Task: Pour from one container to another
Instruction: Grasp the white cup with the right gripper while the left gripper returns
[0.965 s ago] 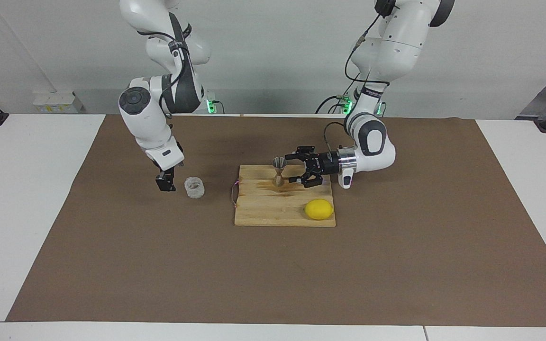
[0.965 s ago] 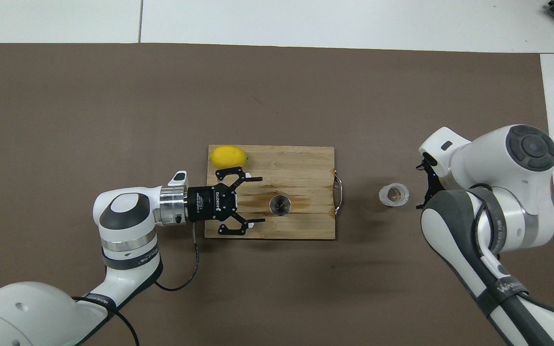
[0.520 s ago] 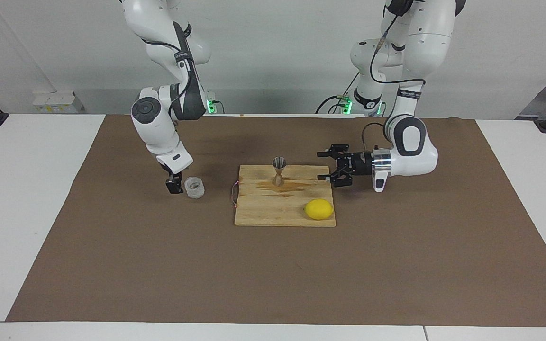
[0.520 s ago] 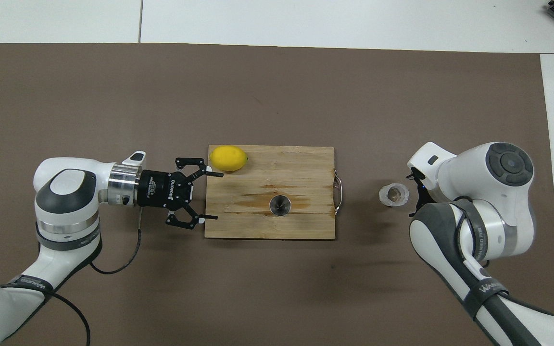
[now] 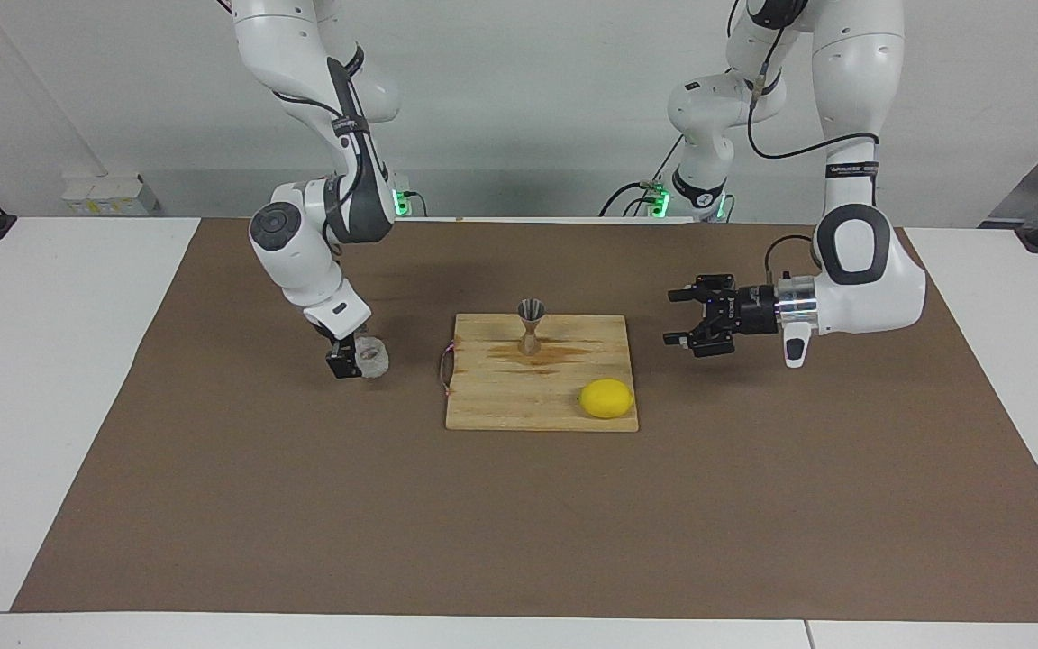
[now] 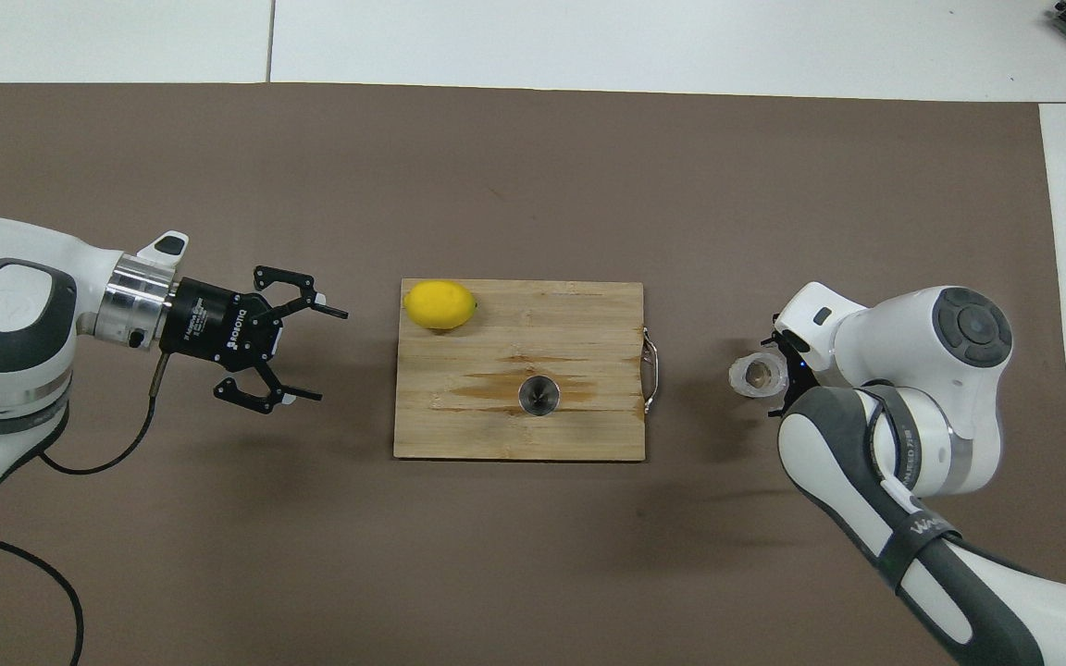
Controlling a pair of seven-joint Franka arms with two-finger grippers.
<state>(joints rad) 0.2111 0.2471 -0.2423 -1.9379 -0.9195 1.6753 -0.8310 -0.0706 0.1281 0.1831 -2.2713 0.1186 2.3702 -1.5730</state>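
— Has anything been poured?
— No. The glass cup (image 5: 372, 358) is flanked on the desk by the right gripper (image 5: 345, 361), jaws released; the jigger (image 5: 531, 326) is left upright on the board (image 5: 501, 397).
— The left gripper (image 5: 683, 319)?
— Released, nothing grasped, over the mat.

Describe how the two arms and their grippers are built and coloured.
Both arms are glossy white with dark grey joint bands and round grey caps; green lights glow at their bases. The left gripper is black with skeletal linked fingers, white lettering on its body, a silver wrist ring and a loose black cable. The right gripper is a black unit under a white wrist housing.
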